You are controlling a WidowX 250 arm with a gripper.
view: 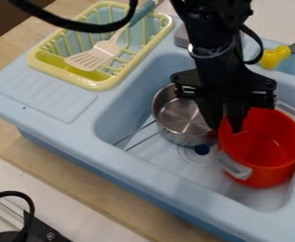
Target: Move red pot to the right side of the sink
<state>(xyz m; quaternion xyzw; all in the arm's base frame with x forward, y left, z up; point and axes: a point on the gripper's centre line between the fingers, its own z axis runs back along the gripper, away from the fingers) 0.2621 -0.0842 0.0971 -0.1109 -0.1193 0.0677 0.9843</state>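
Black gripper (226, 128), smooth hard surfaces, hangs right of centre; fingers apart, one over the metal pot's right edge, the other over the red pot's opening, with the red rim at upper left between them. Red pot (258, 172): round, deep, smooth glossy wall, two pale grey loop handles, right of frame, inside the sink basin at its right end. Metal pot (177, 112): shiny round steel, thin double-rod handle pointing lower left, centre of frame, in the basin just beside the red one. Sink (121, 156): light blue molded plastic, rounded edges, ribbed drainboard panel on the left. Small round dark blue piece (202, 150) on basin floor, below the metal pot. Upper left: dish rack (98, 86), yellow rim and slats, holding a slotted spatula (94, 56), pale head, teal handle. Rounded yellow object (271, 58) at upper right. Wood-grain surface (87, 177) under the sink.
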